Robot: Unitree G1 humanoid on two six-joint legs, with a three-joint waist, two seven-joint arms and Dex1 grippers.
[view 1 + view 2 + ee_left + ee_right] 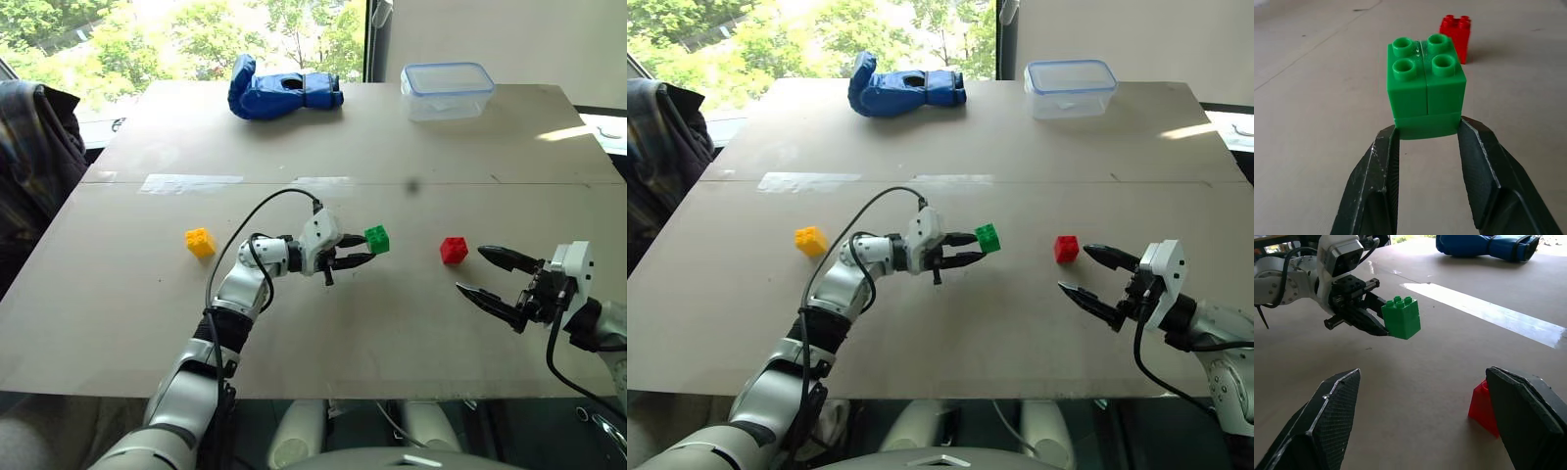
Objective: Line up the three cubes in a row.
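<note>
My left gripper (363, 251) is shut on the green cube (377, 239), holding it by its lower edge above the middle of the table, studs up. The green cube (1426, 91) sits between the two black fingers (1376, 186), and it hangs clear of the surface (1401, 316). The red cube (454, 250) rests on the table to the right of it, also seen behind the green one (1456, 35). The yellow cube (200, 242) lies apart at the left. My right gripper (486, 273) stands open just right of the red cube (1484, 406), fingers pointing at it.
A blue glove (280, 93) lies at the far edge of the table, and a clear plastic container (447, 90) stands at the far right. A strip of clear tape (191, 182) runs along the seam. Dark fabric (34, 147) hangs at the left edge.
</note>
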